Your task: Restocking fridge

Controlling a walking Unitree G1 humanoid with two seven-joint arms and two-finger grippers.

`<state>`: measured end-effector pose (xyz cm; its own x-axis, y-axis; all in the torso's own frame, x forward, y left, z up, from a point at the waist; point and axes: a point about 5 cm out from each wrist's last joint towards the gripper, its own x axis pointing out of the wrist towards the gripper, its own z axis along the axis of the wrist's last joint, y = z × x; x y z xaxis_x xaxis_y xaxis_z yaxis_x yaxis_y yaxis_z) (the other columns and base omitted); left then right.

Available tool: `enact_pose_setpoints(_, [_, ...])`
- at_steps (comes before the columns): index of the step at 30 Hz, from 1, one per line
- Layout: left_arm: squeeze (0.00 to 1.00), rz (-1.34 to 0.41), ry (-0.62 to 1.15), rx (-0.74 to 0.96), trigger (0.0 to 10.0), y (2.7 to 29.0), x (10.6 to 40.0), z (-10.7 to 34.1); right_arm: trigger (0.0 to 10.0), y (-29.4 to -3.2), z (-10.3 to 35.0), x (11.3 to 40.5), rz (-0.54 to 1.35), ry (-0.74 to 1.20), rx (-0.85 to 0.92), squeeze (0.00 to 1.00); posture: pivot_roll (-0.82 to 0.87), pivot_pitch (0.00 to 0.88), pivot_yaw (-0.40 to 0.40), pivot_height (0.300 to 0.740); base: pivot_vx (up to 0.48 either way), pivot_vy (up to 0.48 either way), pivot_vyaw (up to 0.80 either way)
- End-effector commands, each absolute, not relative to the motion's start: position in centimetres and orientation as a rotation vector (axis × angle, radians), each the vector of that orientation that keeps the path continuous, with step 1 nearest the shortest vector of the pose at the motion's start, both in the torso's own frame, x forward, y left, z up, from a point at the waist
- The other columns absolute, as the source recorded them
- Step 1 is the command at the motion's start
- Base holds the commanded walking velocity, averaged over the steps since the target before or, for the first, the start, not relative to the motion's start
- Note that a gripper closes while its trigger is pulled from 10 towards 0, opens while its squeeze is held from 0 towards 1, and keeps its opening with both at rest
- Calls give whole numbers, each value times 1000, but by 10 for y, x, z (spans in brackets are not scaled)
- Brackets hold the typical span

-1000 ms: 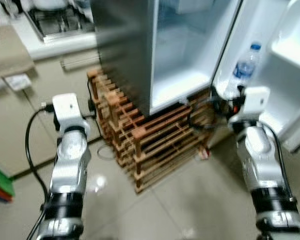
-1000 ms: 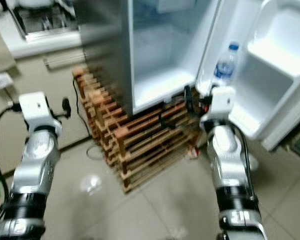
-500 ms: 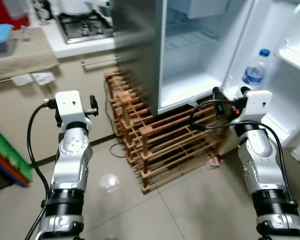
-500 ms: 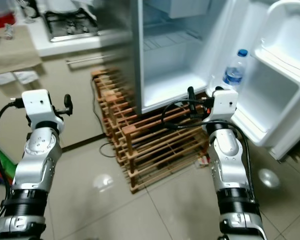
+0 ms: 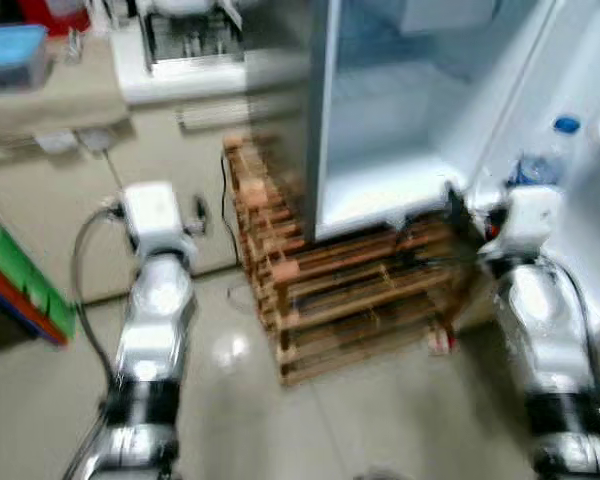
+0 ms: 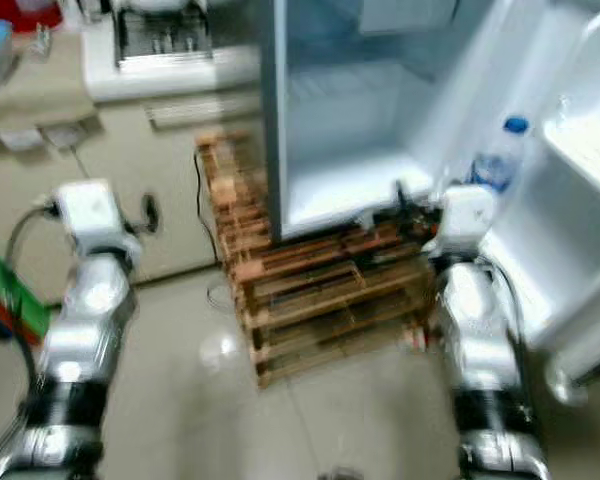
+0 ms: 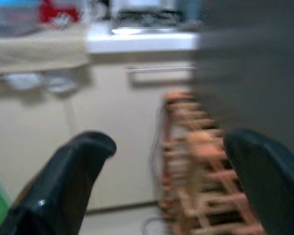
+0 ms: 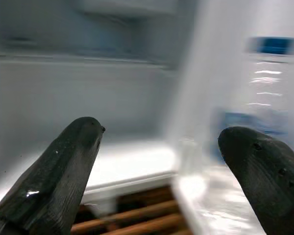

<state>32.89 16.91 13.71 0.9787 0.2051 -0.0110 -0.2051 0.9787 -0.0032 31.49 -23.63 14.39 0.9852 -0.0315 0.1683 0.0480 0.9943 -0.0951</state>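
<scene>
Clear bottle [image 8: 264,98] beyond spread right gripper [image 8: 161,142]

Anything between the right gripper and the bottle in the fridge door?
No. In the right wrist view, the right gripper is open and holds nothing, and the stretch to the bottle is bare apart from the door shelf's edge.
</scene>
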Motion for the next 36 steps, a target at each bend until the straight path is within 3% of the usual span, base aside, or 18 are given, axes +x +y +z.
enact_pose_setpoints(1, [0,230,-6,3,10000,180,329,142,10000,-233,151,314,-17,-194,-103,0,-89,0,15,740,0,0,0])
enact_pose_setpoints(6, [0,231,-11,3,10000,184,328,144,10000,-264,146,297,-94,-157,-157,0,-101,7,38,740,0,0,0])
enact_pose_setpoints(22, [0,196,3,22,10000,186,328,145,10000,-299,144,280,-206,-126,-225,0,-98,25,80,740,0,0,0])
enact_pose_setpoints(32, [0,177,11,31,10000,184,329,145,10000,-375,152,268,-456,-48,-371,0,-97,20,90,740,0,0,0])
enact_pose_setpoints(34, [0,176,12,28,10000,183,329,145,10000,-371,162,271,-445,-98,-349,0,-101,12,84,740,0,0,0])
enact_pose_setpoints(36, [0,177,14,25,10000,182,329,144,10000,-348,164,280,-378,-155,-303,0,-105,5,76,740,0,0,0])
